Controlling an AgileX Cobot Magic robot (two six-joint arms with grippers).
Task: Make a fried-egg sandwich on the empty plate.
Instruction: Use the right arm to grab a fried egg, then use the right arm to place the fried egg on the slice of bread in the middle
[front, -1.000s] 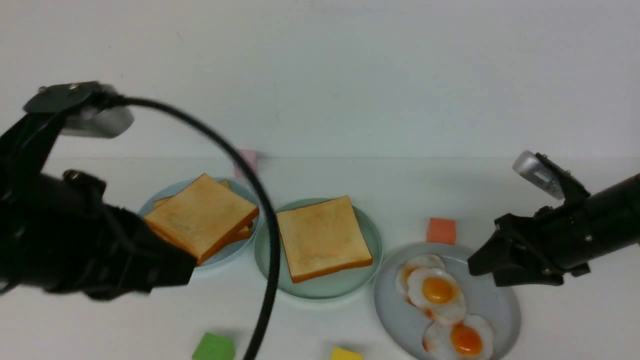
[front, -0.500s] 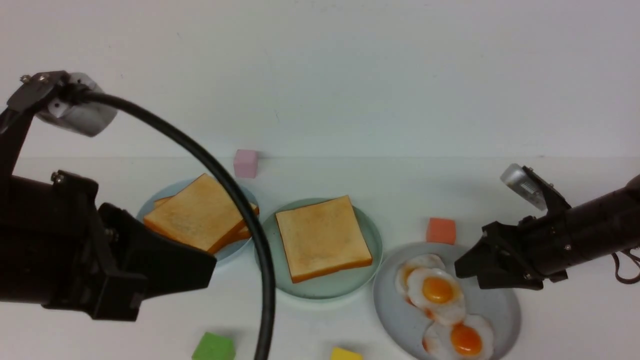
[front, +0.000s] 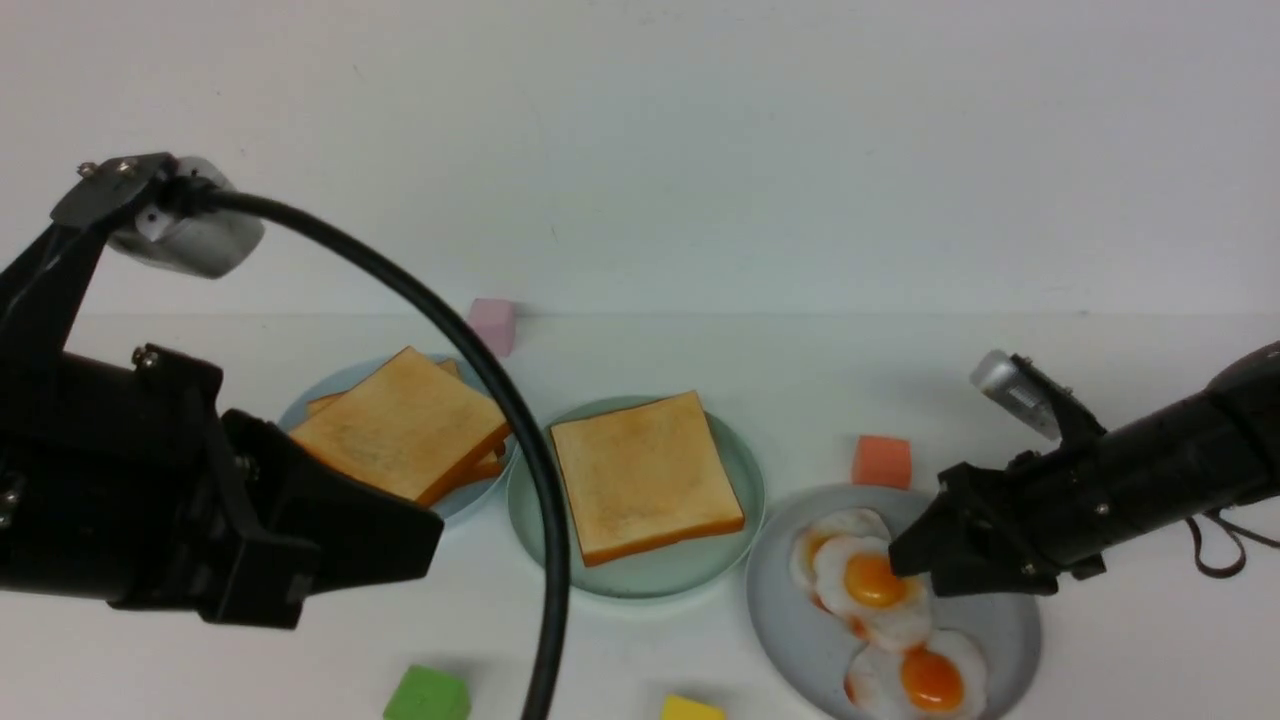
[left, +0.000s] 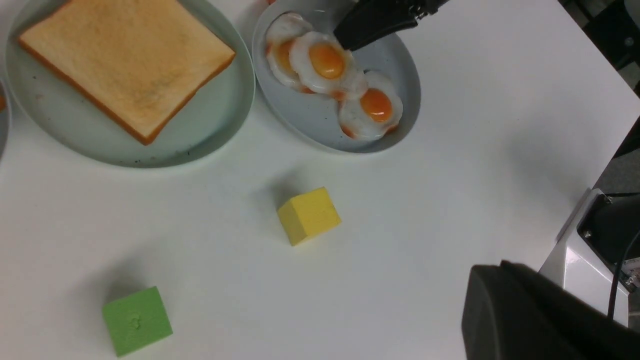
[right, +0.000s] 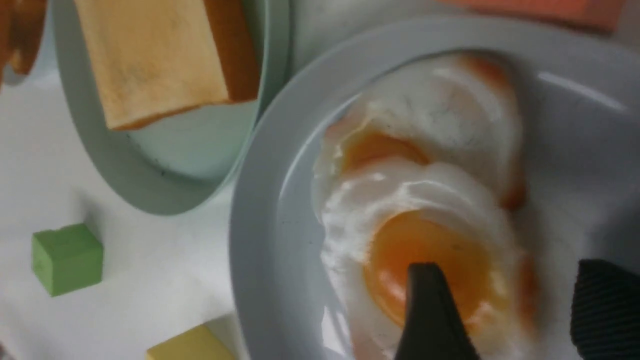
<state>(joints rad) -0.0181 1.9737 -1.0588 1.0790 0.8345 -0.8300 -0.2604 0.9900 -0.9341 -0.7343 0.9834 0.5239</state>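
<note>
Mint-green plate (front: 735, 555) sits mid-table and carries one golden toast slice (front: 645, 475) lying flat, bare on top. That is all of the sandwich so far.

Grey plate (front: 1000, 625) is at 4 o'clock of the mint-green plate, rims just beside each other. It holds three overlapping fried eggs. The top fried egg (front: 875, 582) lies in the middle, a second egg (front: 932, 678) is at its 5 o'clock, and a third egg (front: 828, 532) is partly under it at 11 o'clock.

Right gripper (front: 903, 562) comes in from 3 o'clock, low over the grey plate, jaws spread wide. In the right wrist view one finger (right: 425, 305) tip lies over the top egg's yolk and the other finger (right: 605, 310) is out past the egg's edge. Can't tell whether either touches. Nothing is pinched.

Left gripper (front: 400, 540) hangs above the table at 8 o'clock of the mint-green plate, jaws pressed together and holding nothing.

Pale blue plate (front: 300, 405) is at 10 o'clock of the mint-green plate and holds a pile of toast slices (front: 405, 435), the top one skewed.

- Pink cube (front: 492, 325): 11 o'clock, far side.
- Orange cube (front: 881, 461): 3 o'clock, just beyond the grey plate.
- Green cube (front: 427, 695): 7 o'clock, near edge.
- Yellow cube (front: 692, 710): 6 o'clock, cut off by the frame edge.
</note>
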